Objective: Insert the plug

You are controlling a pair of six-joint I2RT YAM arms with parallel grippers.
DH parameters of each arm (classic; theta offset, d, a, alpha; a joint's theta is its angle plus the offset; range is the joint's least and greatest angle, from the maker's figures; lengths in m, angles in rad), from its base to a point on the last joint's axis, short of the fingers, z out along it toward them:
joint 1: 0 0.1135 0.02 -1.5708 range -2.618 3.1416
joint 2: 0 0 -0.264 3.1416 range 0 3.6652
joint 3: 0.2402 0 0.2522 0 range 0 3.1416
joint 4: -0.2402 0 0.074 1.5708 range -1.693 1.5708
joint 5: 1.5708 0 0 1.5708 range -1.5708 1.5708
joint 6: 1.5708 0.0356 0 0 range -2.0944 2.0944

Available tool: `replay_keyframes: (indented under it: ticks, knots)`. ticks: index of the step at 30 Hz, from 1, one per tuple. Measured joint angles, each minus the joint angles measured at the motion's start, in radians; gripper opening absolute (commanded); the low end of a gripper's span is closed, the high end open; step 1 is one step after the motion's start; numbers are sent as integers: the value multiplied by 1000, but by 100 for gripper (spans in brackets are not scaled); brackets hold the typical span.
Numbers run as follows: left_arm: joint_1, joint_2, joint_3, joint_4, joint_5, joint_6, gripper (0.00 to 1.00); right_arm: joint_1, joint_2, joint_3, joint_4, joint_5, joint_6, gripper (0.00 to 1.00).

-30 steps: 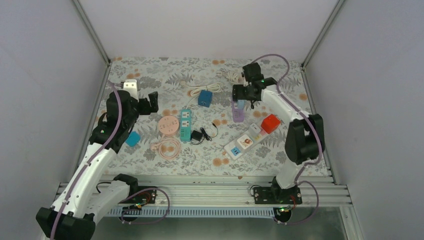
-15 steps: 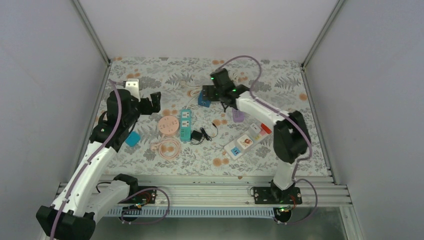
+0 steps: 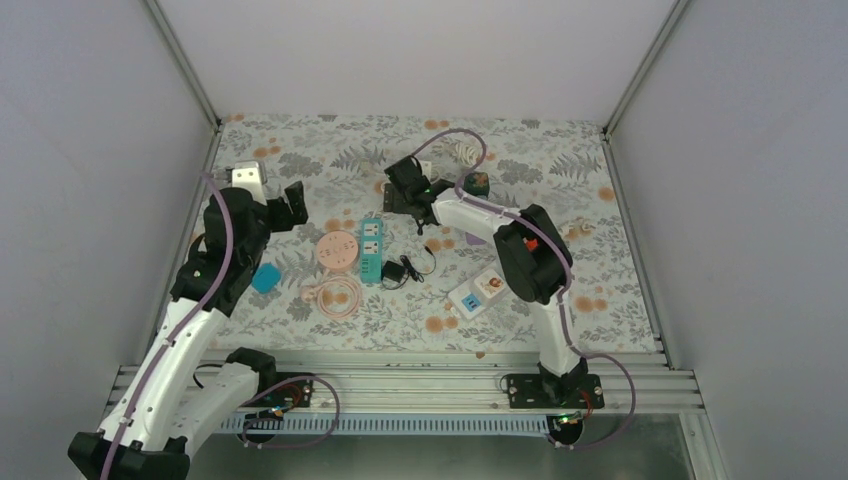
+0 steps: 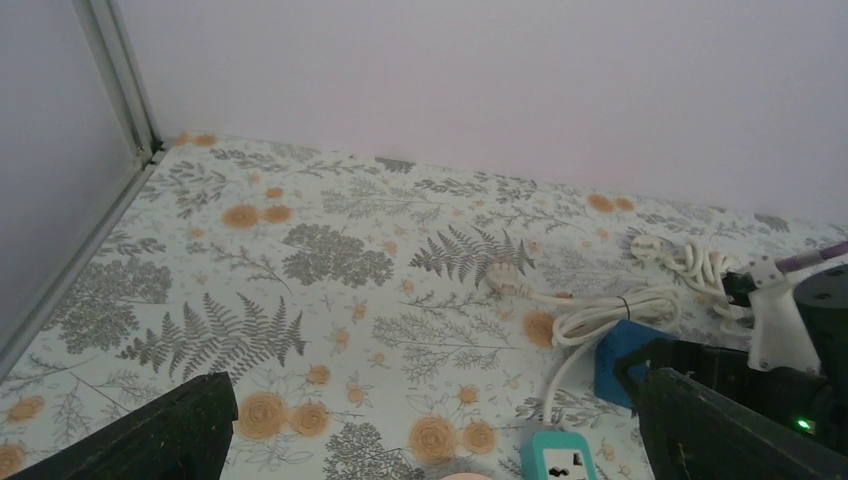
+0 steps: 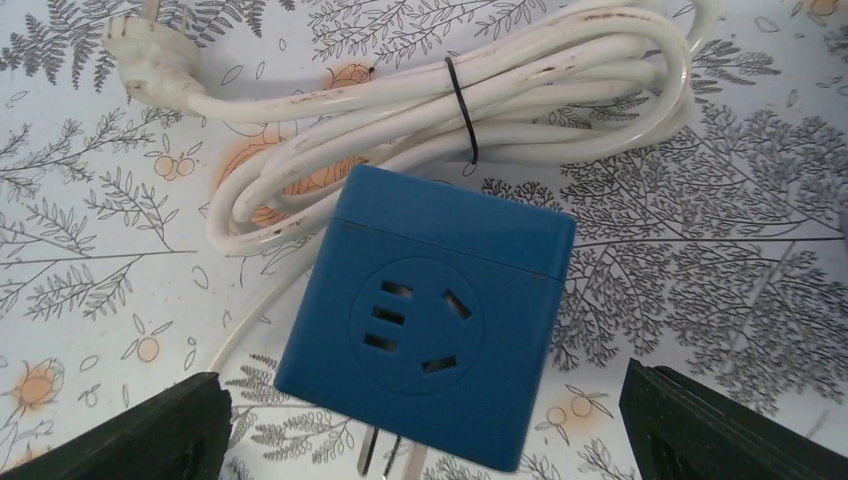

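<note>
While the right gripper (image 3: 403, 198) hangs over the blue cube plug (image 5: 425, 315), its jaws stand wide, one finger on either side of the cube and neither touching it, so the step in hand reads as the approach to a grasp, with nothing yet picked up. The cube lies flat on the worktop (image 3: 560, 190), toward the far edge and roughly midway between the left and right edges. Its socket face is turned up, and its metal prongs (image 5: 395, 452) stick out from the side nearest the wrist camera. A bundled white cord (image 5: 450, 95) lies just beyond it, touching or nearly touching its far side.

The left gripper (image 3: 287, 207) hovers near the left edge, jaws also wide and holding nothing.

The next move, as I judge it, calls for the right arm to lower and close on the cube's two free sides, keeping clear of the prongs and the cord. It then has to lift the cube and turn it so the prongs point down. The teal power strip (image 3: 371, 249) lies just toward the near edge from the cube and seems the closest receiver. A white power strip (image 3: 478, 291) lies further toward the near right, and which one is meant cannot be told. Either strip may need steadying by the left arm during the push.
</note>
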Motion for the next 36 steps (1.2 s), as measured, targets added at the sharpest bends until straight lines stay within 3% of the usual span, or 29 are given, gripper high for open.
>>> replay_keyframes:
  ticks: [5,13,16,23,29,36]
  knots:
    - [0,8,-3,0,27,0,100,-2,83,89,-3,2,28,98]
    - [2,10,-7,1,51,1,100,-3,150,138,-29,42,71,60]
    - [2,18,-7,0,57,1,100,-2,150,138,-29,53,80,54]
    - [2,24,-8,0,73,2,100,-2,98,62,-3,46,53,54]
    - [4,56,-8,0,110,4,100,-2,-145,-217,156,-39,-53,54]
    - [8,123,-8,16,248,16,100,-3,-413,-476,418,-287,-263,53]
